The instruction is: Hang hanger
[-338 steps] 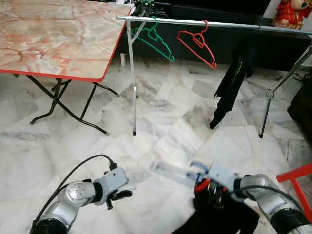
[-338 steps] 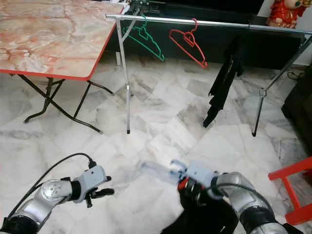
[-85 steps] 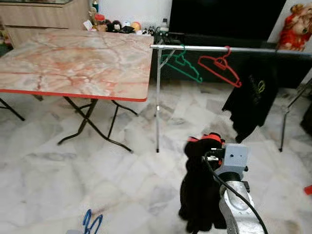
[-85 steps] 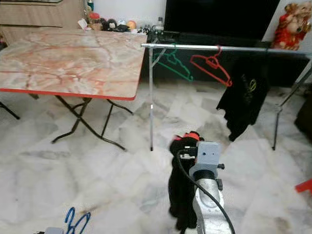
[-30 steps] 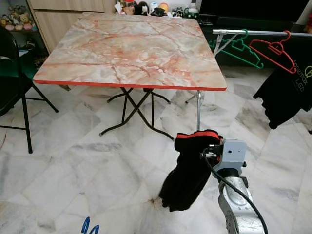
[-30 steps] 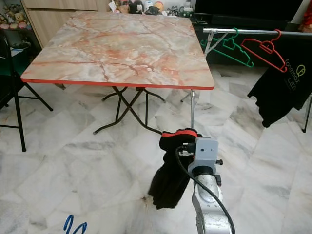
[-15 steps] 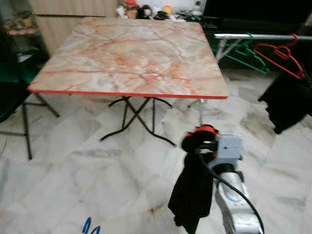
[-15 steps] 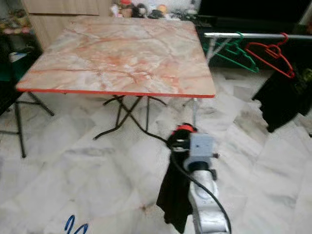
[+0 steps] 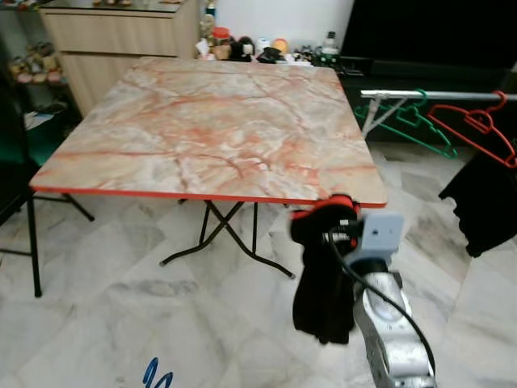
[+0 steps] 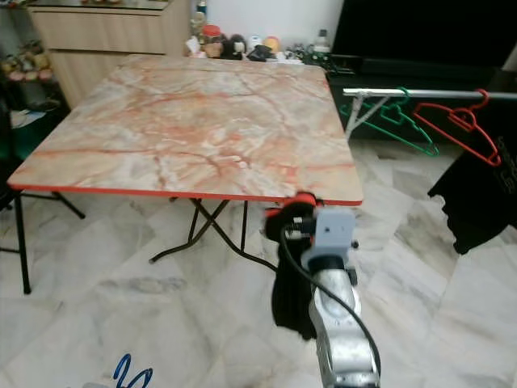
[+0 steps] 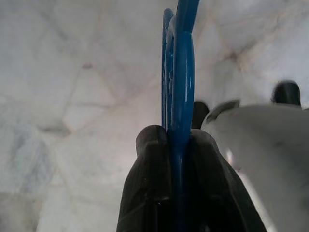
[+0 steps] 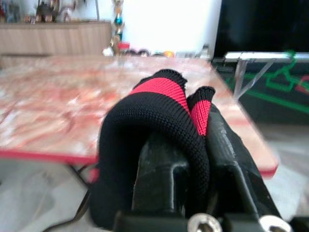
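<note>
My right gripper [image 9: 335, 229] is raised in front of me, shut on a black garment with a red collar [image 9: 321, 283] that hangs down from it. In the right wrist view the collar [image 12: 164, 92] folds over the black fingers [image 12: 161, 176]. Low at my left, the left gripper [image 11: 176, 159] is shut on a blue hanger [image 11: 181, 72]; its hook tip [image 9: 155, 376] peeks up at the bottom edge of the left eye view. At the right stands a metal clothes rail [image 9: 436, 94] carrying a green hanger [image 9: 408, 121], a red hanger [image 9: 477, 129] and a black shirt [image 9: 489, 198].
A marble-topped folding table with a red edge [image 9: 210, 129] stands straight ahead, close to my right gripper. A dark chair [image 9: 16, 186] is at the far left. A wooden cabinet [image 9: 121, 36] and a dark TV unit [image 9: 428, 40] line the back wall. The floor is marble tile.
The view has tilted up and the table edge now sits closer to my right gripper, which has risen a lot with the garment. The rack stays at the right.
</note>
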Motion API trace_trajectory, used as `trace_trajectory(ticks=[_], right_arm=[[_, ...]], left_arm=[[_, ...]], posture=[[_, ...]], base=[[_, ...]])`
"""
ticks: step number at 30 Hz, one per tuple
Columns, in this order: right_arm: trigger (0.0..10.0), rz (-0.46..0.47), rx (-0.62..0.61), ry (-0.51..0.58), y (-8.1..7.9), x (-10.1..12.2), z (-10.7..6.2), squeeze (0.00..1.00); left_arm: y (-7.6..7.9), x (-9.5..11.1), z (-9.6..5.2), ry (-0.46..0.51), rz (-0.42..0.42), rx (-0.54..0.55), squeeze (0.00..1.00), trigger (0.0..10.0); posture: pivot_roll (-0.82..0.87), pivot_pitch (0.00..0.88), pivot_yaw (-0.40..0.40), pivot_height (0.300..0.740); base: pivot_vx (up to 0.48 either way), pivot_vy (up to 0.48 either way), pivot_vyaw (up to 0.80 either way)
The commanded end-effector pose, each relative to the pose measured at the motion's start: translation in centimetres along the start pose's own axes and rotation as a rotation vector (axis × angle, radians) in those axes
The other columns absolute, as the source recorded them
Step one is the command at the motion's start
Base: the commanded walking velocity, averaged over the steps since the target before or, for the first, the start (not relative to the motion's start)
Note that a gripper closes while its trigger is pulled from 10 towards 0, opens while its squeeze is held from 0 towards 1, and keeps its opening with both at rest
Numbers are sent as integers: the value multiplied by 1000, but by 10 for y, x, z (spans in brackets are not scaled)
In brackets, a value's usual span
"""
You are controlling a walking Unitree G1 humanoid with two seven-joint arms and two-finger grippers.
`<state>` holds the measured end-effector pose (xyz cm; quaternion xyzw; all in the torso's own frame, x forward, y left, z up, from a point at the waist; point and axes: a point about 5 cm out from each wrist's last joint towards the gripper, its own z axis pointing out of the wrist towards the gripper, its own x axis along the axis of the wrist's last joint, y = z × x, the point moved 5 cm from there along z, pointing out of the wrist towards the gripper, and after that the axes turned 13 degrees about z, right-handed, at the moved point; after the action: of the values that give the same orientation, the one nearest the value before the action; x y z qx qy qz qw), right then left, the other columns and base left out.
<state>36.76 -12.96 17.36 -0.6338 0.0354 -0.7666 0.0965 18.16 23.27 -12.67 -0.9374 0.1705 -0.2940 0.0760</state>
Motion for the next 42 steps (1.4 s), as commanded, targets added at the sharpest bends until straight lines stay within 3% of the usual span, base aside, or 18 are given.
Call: trace_trajectory(ticks=[1, 5, 8, 14, 18, 23, 25, 27, 29, 31, 32, 33, 34, 37, 39, 42], right_arm=[[10000, 8, 25, 86, -4, 29, 14, 0], [10000, -30, 40, 129, -6, 52, 33, 0], [10000, -39, 58, 201, -10, 86, 56, 0], [10000, -2, 53, 234, -13, 111, 72, 0], [10000, 43, 90, 258, -27, 140, 92, 0], [10000, 26, 126, 262, -38, 156, 106, 0], [10000, 203, 164, 227, -45, 172, 117, 0], [10000, 218, 167, 230, -46, 179, 120, 0], [10000, 234, 186, 258, -48, 203, 126, 0], [10000, 234, 188, 265, -49, 207, 126, 0], [10000, 308, 271, 298, -62, 233, 127, 0], [10000, 308, 271, 298, -62, 233, 127, 0], [10000, 307, 322, 343, -73, 256, 125, 0], [10000, 268, 371, 405, -84, 279, 121, 0], [10000, 259, 393, 402, -89, 278, 120, 0], [10000, 215, 412, 332, -96, 254, 125, 0]], left_arm=[[7, -2, 0, -10, -17, -13, 0, 10000], [10, -2, 0, -10, -19, -17, 0, 10000], [11, -3, 1, -13, -24, -19, 0, 10000], [11, -2, 1, -13, -28, -17, 0, 10000], [10, -2, 1, -13, -31, -20, 0, 10000], [10, -4, 1, -22, -30, -20, 0, 10000], [11, -4, 1, -25, -32, -22, 0, 10000], [11, -4, 1, -25, -33, -23, 0, 10000], [12, -4, 1, -27, -40, -23, 0, 10000], [12, -4, 1, -28, -40, -23, 0, 10000], [13, -5, 1, -32, -49, -24, 0, 10000], [13, -5, 1, -32, -49, -24, 0, 10000], [13, -5, 1, -36, -52, -24, 0, 10000], [13, -7, 1, -42, -53, -22, 0, 10000], [14, -8, 0, -46, -55, -22, 0, 10000], [16, -10, 0, -51, -57, -23, 0, 10000]], posture=[[36, 108, -29, 740], [35, 115, -29, 740], [31, 120, -27, 740], [38, 131, -28, 740], [34, 138, -24, 740], [37, 137, -21, 740], [45, 137, -20, 740], [45, 137, -20, 740], [47, 129, -25, 740], [47, 129, -25, 740], [48, 131, -21, 740], [48, 131, -21, 740], [48, 131, -21, 740], [43, 129, -24, 740], [43, 129, -24, 740], [41, 131, -27, 740]], base=[[375, 0, 0], [378, 0, 0], [380, 0, 0], [379, 0, 0], [385, 0, 0], [388, 0, 0], [388, 0, 0], [386, 0, 0], [388, 0, 0], [386, 0, 0], [390, 0, 0], [390, 0, 0], [390, 0, 0], [387, 0, 0], [390, 0, 0], [389, 0, 0]])
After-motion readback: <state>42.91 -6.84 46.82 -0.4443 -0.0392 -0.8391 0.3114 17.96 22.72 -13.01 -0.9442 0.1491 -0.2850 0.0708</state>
